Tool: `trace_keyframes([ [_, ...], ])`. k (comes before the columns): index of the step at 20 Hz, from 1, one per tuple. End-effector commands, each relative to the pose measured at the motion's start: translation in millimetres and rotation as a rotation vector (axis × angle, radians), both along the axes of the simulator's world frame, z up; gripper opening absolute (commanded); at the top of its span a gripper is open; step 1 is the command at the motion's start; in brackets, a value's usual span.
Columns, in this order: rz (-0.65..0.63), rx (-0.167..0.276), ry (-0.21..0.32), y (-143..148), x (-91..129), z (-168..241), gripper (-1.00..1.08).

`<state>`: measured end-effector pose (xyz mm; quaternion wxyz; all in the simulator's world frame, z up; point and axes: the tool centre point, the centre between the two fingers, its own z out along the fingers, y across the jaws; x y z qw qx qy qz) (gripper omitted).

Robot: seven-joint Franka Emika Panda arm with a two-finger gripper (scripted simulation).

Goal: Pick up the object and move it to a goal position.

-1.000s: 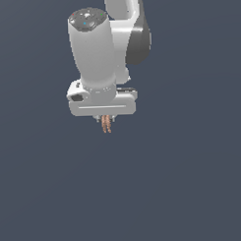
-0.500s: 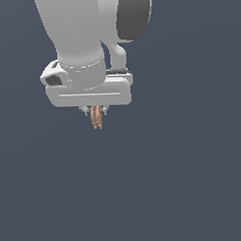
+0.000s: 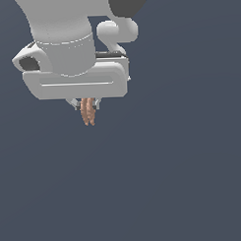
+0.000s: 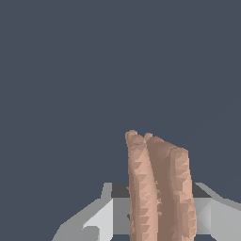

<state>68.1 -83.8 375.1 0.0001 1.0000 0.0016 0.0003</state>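
Observation:
The object is a slender orange-brown bundle of narrow elongated lobes hanging below the white gripper body. My gripper is shut on the object, with pale grey fingertips just showing at either side of it. The object and gripper are up in the air against a plain dark backdrop. In the wrist view the object fills the middle, clamped between the two grey fingers.
The white arm fills the upper part of the exterior view's left. Nothing else shows against the uniform dark grey-blue background.
The arm has come closer to the exterior camera and shifted toward the exterior view's left, looming larger. The object stays held between the fingers.

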Motion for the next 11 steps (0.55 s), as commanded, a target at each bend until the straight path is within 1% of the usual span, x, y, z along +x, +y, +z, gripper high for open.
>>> trace_keyframes([
  [1,0.000,0.000,0.001,-1.8,3.4,6.7,-1.00],
  [11,0.000,0.000,0.001,-4.5,8.8,16.7,-1.00],
])
